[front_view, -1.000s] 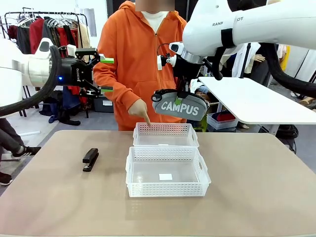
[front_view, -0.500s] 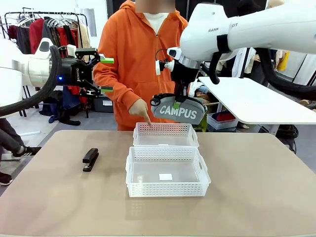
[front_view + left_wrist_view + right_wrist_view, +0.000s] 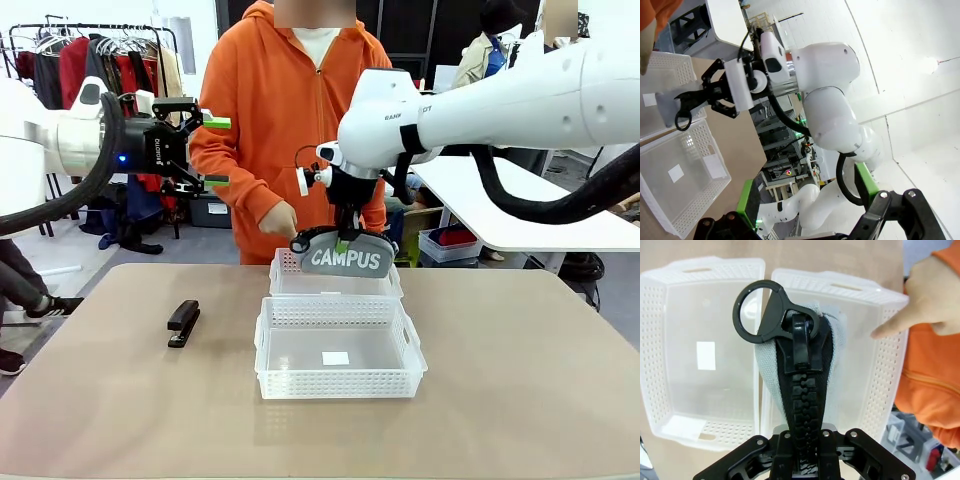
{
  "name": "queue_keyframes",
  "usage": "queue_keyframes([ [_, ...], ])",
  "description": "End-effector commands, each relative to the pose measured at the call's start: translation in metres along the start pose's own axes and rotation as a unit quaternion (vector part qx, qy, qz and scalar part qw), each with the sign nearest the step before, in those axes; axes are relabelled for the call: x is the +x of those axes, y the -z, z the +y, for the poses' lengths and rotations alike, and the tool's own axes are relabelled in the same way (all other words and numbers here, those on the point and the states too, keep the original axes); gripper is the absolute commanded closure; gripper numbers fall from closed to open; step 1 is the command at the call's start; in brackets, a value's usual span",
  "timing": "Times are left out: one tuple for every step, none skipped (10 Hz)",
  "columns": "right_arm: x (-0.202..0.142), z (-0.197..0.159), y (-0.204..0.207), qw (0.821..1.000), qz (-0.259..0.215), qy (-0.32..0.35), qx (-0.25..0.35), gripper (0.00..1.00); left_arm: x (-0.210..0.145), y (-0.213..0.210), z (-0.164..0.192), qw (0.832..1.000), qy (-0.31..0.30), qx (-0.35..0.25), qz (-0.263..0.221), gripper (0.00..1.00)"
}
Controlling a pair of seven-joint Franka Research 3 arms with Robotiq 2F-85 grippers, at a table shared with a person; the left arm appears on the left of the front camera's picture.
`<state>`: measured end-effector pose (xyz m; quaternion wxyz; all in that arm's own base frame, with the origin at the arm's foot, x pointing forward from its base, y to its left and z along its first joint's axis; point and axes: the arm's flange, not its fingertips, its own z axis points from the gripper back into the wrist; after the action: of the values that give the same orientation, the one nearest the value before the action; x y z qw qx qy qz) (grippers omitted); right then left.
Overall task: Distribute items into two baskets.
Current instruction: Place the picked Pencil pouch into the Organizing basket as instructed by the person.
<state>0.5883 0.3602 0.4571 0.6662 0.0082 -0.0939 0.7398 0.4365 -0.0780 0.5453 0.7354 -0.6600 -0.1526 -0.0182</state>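
My right gripper (image 3: 343,243) is shut on the grey "CAMPUS" pouch (image 3: 346,259), which hangs just over the far basket (image 3: 385,283). In the right wrist view the pouch (image 3: 800,385), with its black zipper and ring, dangles over the far basket, and the person's finger (image 3: 890,327) points into the far basket (image 3: 875,365). The near basket (image 3: 338,372) holds nothing but a white label. On the table to the left lies the black stapler (image 3: 183,322). High at the left, my left gripper (image 3: 215,150) stands open, its green pads (image 3: 747,200) apart.
A person in an orange hoodie (image 3: 260,120) stands at the far side, one hand (image 3: 280,218) beside the pouch. A white table (image 3: 520,205) stands behind on the right and a clothes rack (image 3: 90,50) at the back left.
My right arm has carried the pouch left and down, from higher above the far basket to just above it. The left arm, the stapler and the baskets have not moved.
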Motion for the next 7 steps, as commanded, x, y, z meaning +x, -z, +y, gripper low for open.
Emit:
queue_keyframes([
  [0.005, -0.004, 0.005, 0.999, 0.029, -0.015, -0.014, 1.0, 0.0, 0.0, -0.002, 1.0, 0.001, -0.004, 0.001, 0.0],
  [0.007, -0.004, 0.016, 0.999, 0.033, -0.014, -0.008, 1.0, 0.0, 0.0, -0.002, 1.0, 0.001, -0.004, 0.001, 0.0],
  [0.005, -0.006, 0.028, 0.999, 0.042, -0.012, -0.004, 1.0, 0.0, 0.0, -0.002, 1.0, 0.001, -0.004, 0.001, 0.0],
  [0.0, -0.009, 0.038, 0.999, 0.042, -0.009, 0.005, 1.0, 0.0, 0.0, -0.002, 1.0, 0.001, -0.004, 0.001, 0.0],
  [-0.001, -0.009, 0.047, 0.999, 0.042, -0.005, 0.006, 1.0, 0.0, 0.0, -0.002, 1.0, 0.001, -0.004, 0.001, 0.0],
  [-0.001, -0.009, 0.054, 0.999, 0.043, -0.001, 0.009, 1.0, 0.0, 0.0, -0.002, 1.0, 0.001, -0.004, 0.001, 0.0],
  [-0.003, -0.012, 0.062, 0.999, 0.045, 0.003, 0.011, 1.0, 0.0, 0.0, -0.002, 1.0, 0.001, -0.004, 0.001, 0.0],
])
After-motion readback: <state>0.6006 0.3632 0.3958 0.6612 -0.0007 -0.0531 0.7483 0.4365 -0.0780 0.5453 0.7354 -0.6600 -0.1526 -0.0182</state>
